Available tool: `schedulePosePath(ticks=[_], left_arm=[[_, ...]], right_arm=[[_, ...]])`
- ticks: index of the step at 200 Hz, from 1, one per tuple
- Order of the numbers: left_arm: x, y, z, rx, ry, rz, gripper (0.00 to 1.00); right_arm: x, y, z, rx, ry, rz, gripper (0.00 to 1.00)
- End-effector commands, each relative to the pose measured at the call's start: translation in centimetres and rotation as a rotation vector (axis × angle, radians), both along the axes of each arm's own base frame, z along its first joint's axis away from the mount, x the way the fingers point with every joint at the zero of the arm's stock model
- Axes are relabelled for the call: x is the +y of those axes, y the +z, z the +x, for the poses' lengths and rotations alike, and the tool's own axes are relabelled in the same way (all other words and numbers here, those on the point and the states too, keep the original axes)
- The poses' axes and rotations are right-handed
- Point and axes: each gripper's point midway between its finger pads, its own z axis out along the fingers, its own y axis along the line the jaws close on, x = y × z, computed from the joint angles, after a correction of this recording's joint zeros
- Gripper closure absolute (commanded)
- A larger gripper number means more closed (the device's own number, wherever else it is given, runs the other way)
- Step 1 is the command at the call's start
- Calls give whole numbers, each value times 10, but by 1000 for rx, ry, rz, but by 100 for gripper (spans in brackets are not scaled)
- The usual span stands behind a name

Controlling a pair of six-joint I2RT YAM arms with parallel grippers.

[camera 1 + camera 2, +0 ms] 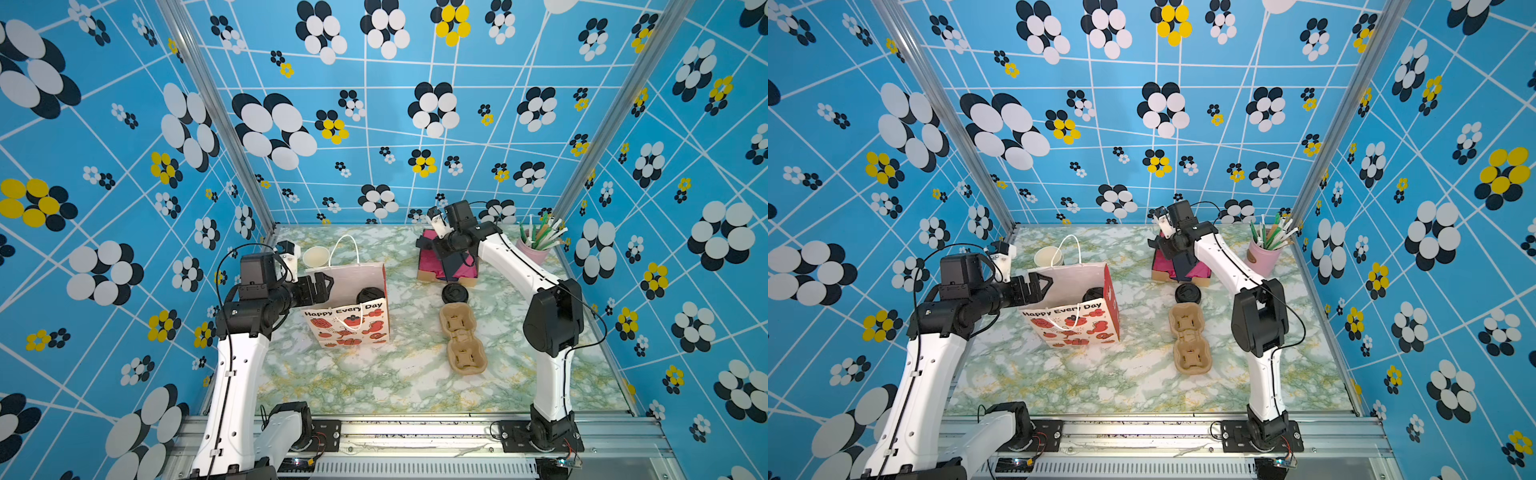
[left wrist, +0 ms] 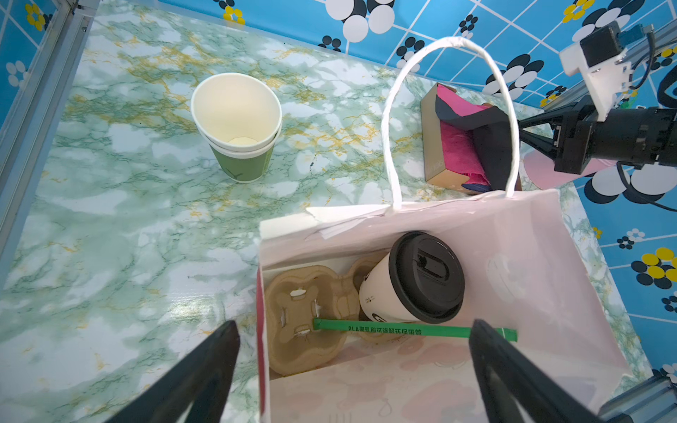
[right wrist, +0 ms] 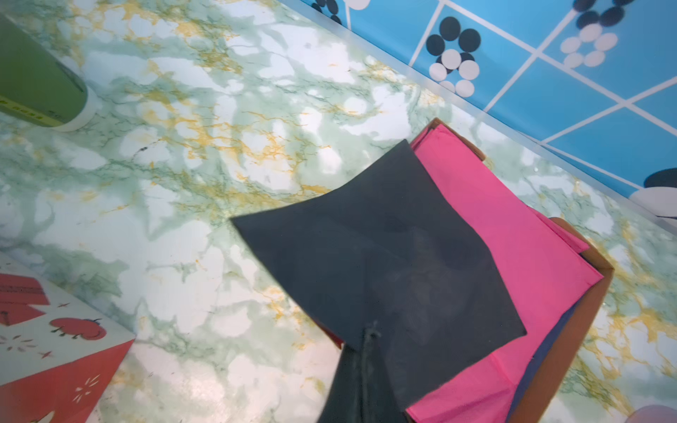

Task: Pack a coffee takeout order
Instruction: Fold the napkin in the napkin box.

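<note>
The white paper cup (image 2: 384, 296) with its black lid (image 2: 425, 274) stands in a pulp carrier (image 2: 304, 318) inside the printed paper bag (image 1: 349, 328), with a green straw (image 2: 403, 329) lying across the carrier. My left gripper (image 2: 355, 326) hangs open over the bag's left end, one finger outside the wall and one over the inside. My right gripper (image 3: 368, 329) is shut on a corner of the black napkin (image 3: 384, 256), which is lifted over the pink napkins (image 3: 513, 234) in their cardboard box (image 1: 428, 274). In a top view the black napkin (image 1: 455, 266) hangs under the right gripper (image 1: 446, 257).
Two stacked green cups (image 2: 238, 146) stand behind the bag at the back left. A spare black lid (image 1: 455, 294) and a second pulp carrier (image 1: 460, 338) lie right of the bag. A pink cup of straws (image 1: 538, 245) stands in the back right corner.
</note>
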Motion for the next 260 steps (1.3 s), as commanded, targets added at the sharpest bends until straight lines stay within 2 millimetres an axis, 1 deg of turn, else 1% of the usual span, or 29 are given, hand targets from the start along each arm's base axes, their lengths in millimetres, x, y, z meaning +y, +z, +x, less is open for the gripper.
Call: schedulePosePath(ticks=[1,16,21,23,27,42,68,94,121,141,163,167,168,169,174,192,208,225,237,260], left_arm=[[0,1,-3,-9,-1,-5,1],[0,0,-3,-6,0,-4,1],[0,-1,-3,-4,0,-4,1],[1,-1,-3,-4,1,-4,1],[0,-1,-3,-5,0,-4,1],[1,-1,-3,-2,1,-2,1],[2,-1,-3,-3,3,4,1],[2,-2,-3,-1,4,4,1],[2,-2,-2,1,4,3,1],[2,-2,-3,0,5,2,1],[2,-1,-3,-3,5,6,1],[2,0,-3,-5,5,4,1],[2,0,-3,-5,5,4,1],[2,-1,-3,-4,5,4,1],[2,-1,-3,-3,6,2,1],[2,1,-3,-9,4,2,1],[1,1,-3,-11,4,2,1],[1,2,-3,-12,4,2,1],[2,2,-3,-13,5,1,1],[1,2,-2,-15,5,-5,1]], right_arm=[[-20,-6,19,5,-67,-5,100],[-30,-12,31,0,-90,-31,100],[-33,-8,34,-14,-95,-40,100],[-33,-18,37,-1,-96,-52,100],[-35,-24,39,3,-99,-66,100],[-43,-32,48,0,-107,-123,100],[-55,-38,57,-3,-129,-201,100],[-67,-35,60,-14,-165,-230,100],[-76,-25,64,-48,-192,-236,100],[-75,-10,62,-67,-191,-218,100],[-65,19,55,-103,-172,-130,100],[-64,18,55,-103,-171,-120,100],[-64,27,54,-118,-171,-112,100],[-63,32,53,-126,-171,-107,100],[-64,44,51,-149,-173,-92,100],[-67,73,46,-216,-183,-73,100],[-73,93,42,-265,-190,-90,100],[-81,110,39,-307,-198,-127,100],[-87,119,37,-331,-207,-164,100],[-91,128,34,-366,-206,-251,100]])
